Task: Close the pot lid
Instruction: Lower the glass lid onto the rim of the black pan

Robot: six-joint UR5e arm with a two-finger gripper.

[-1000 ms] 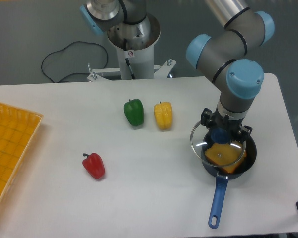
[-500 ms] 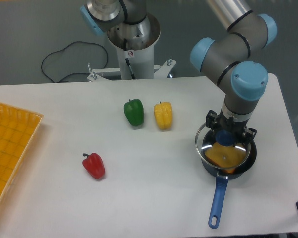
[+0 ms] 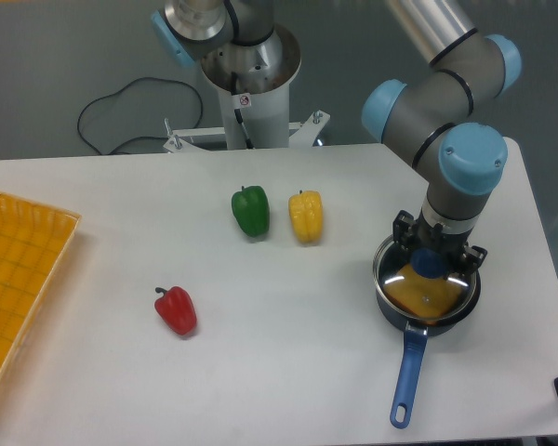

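The pot is a small black saucepan at the right of the table, its long blue handle pointing toward the front edge. The pot lid, clear glass with a metal rim, lies level over the pot's mouth and nearly matches its outline; something yellow shows through the glass. My gripper hangs straight down over the pot and is shut on the lid's blue knob. Whether the lid's rim touches the pot I cannot tell.
A green pepper and a yellow pepper stand side by side left of the pot. A red pepper lies further left and nearer the front. A yellow tray sits at the table's left edge. The arm's base stands behind.
The gripper has carried the lid to the right and down, from tilted over the pot's left side to level over its mouth.
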